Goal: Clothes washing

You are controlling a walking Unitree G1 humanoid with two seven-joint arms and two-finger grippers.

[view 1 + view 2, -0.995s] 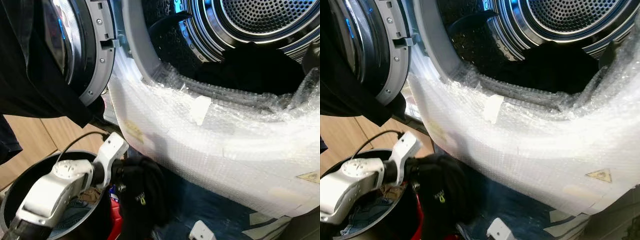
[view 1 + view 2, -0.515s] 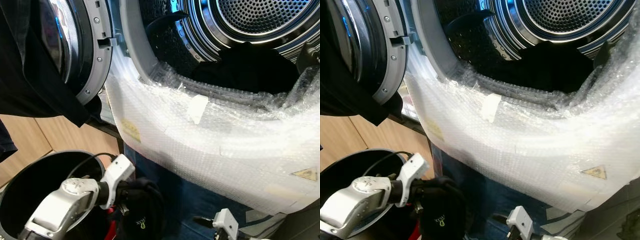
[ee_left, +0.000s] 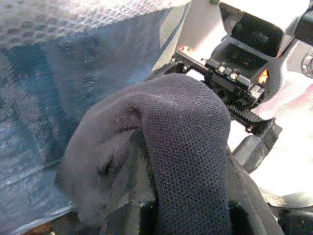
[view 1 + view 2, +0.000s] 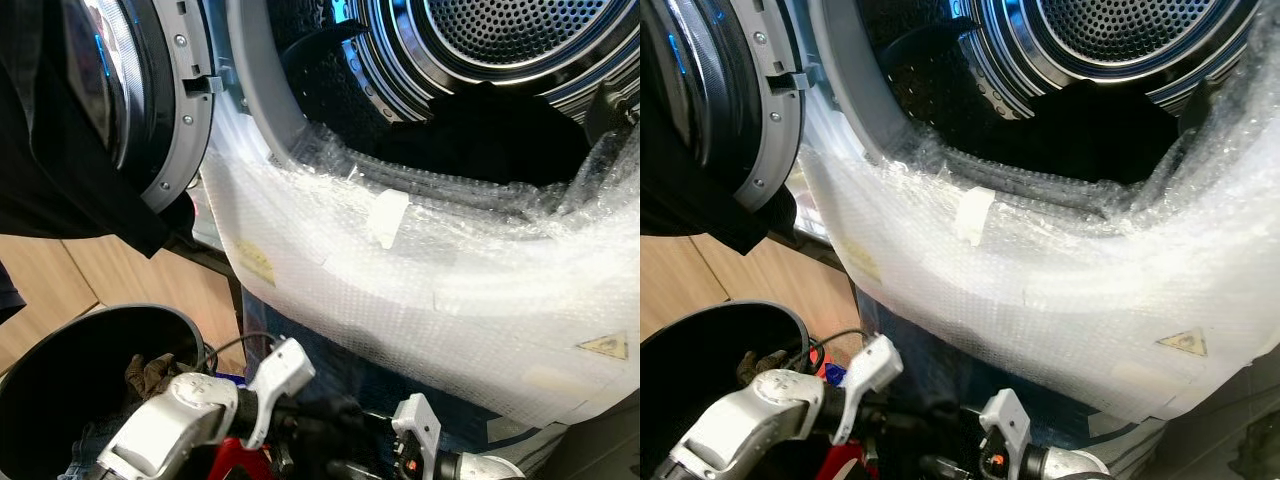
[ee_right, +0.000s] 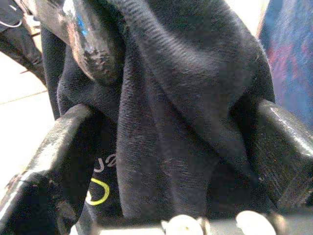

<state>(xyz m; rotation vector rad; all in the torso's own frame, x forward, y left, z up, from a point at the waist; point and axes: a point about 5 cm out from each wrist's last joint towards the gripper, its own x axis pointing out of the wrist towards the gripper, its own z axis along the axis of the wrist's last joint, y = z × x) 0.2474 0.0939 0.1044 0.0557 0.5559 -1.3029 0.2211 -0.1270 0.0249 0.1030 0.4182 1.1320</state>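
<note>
Below the washer (image 4: 420, 290), beside the bin (image 4: 60, 350), we hold a dark garment (image 5: 166, 112) low in the left gripper. Left gripper (image 3: 186, 215) is clamped on it; right gripper is still open around it. Judged risk: loose folds could snag the bubble wrap (image 4: 450, 270) when we lift toward the drum (image 4: 500, 40).

Drum (image 4: 520, 40): perforated metal, polished, glossy. Door (image 4: 130, 100): glossy glass in matt grey plastic ring. Bubble wrap (image 4: 420, 290) over the washer front: clear, pebbled plastic film. Dark garment (image 5: 176, 112): knitted matt cloth, coarse weave. Bin (image 4: 60, 370): smooth dark plastic. Floor (image 4: 110, 275): light wood, satin.
</note>
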